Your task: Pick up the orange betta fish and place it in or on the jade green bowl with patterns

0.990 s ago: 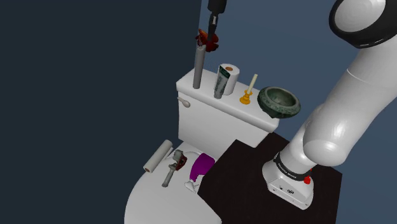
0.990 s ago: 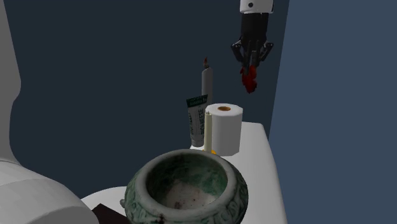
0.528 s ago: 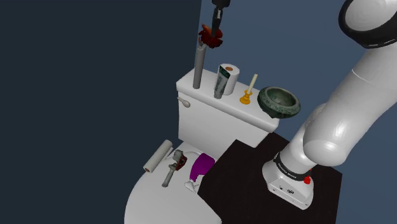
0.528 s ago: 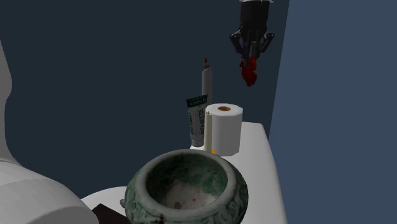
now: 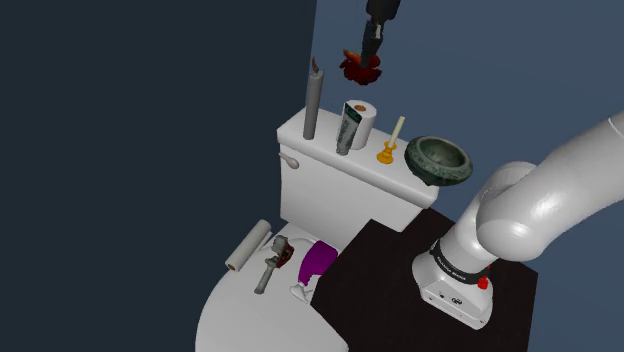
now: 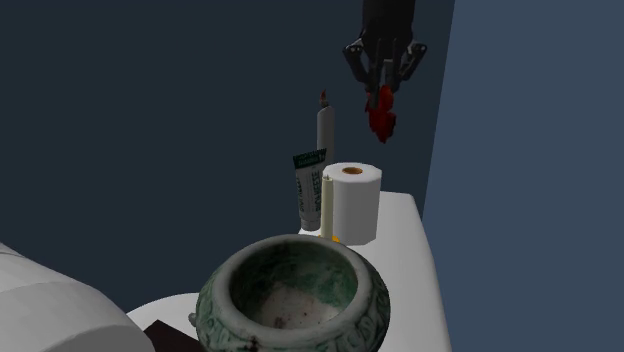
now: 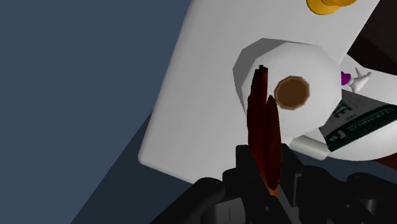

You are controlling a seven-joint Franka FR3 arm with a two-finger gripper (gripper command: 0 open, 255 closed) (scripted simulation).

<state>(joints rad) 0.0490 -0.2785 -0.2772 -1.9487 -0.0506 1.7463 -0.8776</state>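
Clearly we were in the carry step: the pincer (image 6: 383, 88) was clenched on the betta fish (image 6: 380, 115), which showed dark red and hung in the air high above the white toilet tank lid (image 5: 340, 165), touching nothing but the fingers. Looking along the pincer (image 7: 264, 177) in the wrist view, we saw the fish (image 7: 264, 130) lying over the toilet paper roll (image 7: 289, 95), so we judged it to be roughly above that roll and not yet above the bowl. The green patterned bowl (image 5: 425, 172) stood at the far end of the lid towards the shoulder view's right, well apart from the fish (image 5: 358, 68), with the roll (image 5: 360, 118), a green-and-white tube (image 5: 346, 132) and a small yellow-footed stick (image 5: 392, 145) between them. The next move, as we judged it, called for travel along the lid until the fish sat over the bowl's mouth (image 6: 290, 248), keeping high enough to pass those standing things, then a descent and a release. The fish's long axis ran closer to level, across the pincer's fingers, its free end pointing out to the side; we could not tell which end was the head.
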